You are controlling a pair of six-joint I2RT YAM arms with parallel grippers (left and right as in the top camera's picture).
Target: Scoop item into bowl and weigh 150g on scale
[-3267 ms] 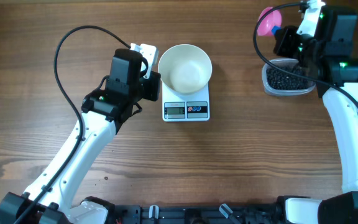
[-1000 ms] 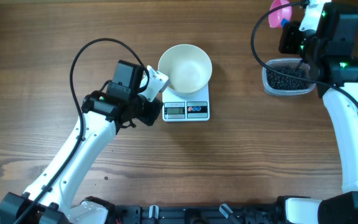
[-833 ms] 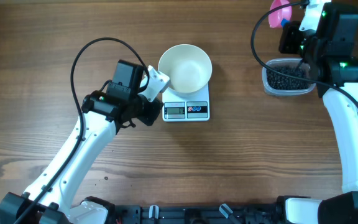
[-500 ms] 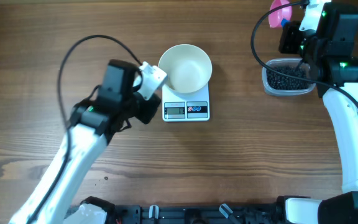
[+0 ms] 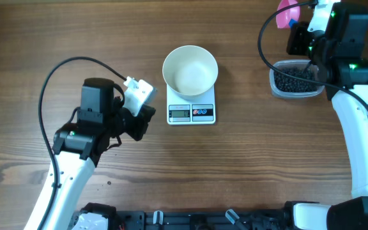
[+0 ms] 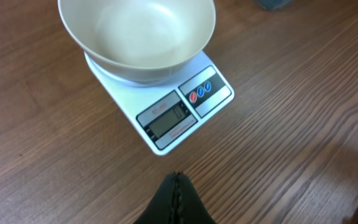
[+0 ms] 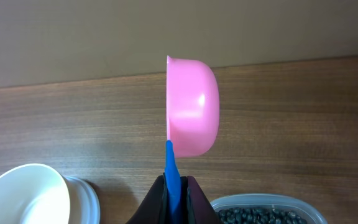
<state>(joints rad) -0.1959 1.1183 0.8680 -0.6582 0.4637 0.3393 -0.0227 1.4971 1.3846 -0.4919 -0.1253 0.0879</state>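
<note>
The empty white bowl (image 5: 190,69) stands on the scale (image 5: 191,113) at the table's middle. In the left wrist view the bowl (image 6: 137,31) and the scale (image 6: 179,113) lie just ahead of my left gripper (image 6: 176,177), which is shut and empty over bare wood. From overhead, that left gripper (image 5: 145,117) hangs a little left of the scale. The item, black beads (image 5: 294,79), fills a clear tub at the right. My right gripper (image 7: 174,182) is shut on the blue handle of a pink scoop (image 7: 192,107), held on edge above the tub's far side.
The clear plastic tub (image 5: 277,91) sits close under the right arm, near the table's right edge. A black cable (image 5: 59,70) loops out from the left arm. Bare wood spreads in front of the scale and to the left.
My left arm has drawn back from the scale, moving left and toward the table's front, its gripper still shut. The right arm and the scoop have not moved over the last second.
</note>
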